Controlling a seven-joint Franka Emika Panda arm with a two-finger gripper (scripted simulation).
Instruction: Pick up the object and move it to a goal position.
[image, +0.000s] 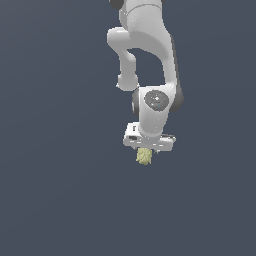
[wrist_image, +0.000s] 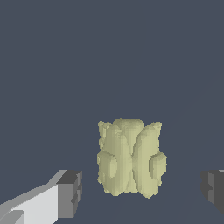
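Flat dark slate-blue background fills both views. White Panda arm (image: 150, 60) reaches down, its white gripper (image: 148, 150) directly over the small lumpy pale yellow-green object (image: 144, 157). In the wrist view the dark grey finger pads (wrist_image: 70, 194) stand wide apart, object (wrist_image: 130, 157) between them, gaps on both sides (no contact visible).

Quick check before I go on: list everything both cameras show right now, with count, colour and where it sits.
object: one, pale yellow-green, lumpy and ridged; between the two fingers in the wrist view, a gap on each side; just under the tool in the exterior view.
surface: one, plain dark blue-grey, fills the background in both views.
arm: one, white with dark joints, reaching down from the top of the exterior view.
tool: one, white body, dark grey fingers, open around the object.
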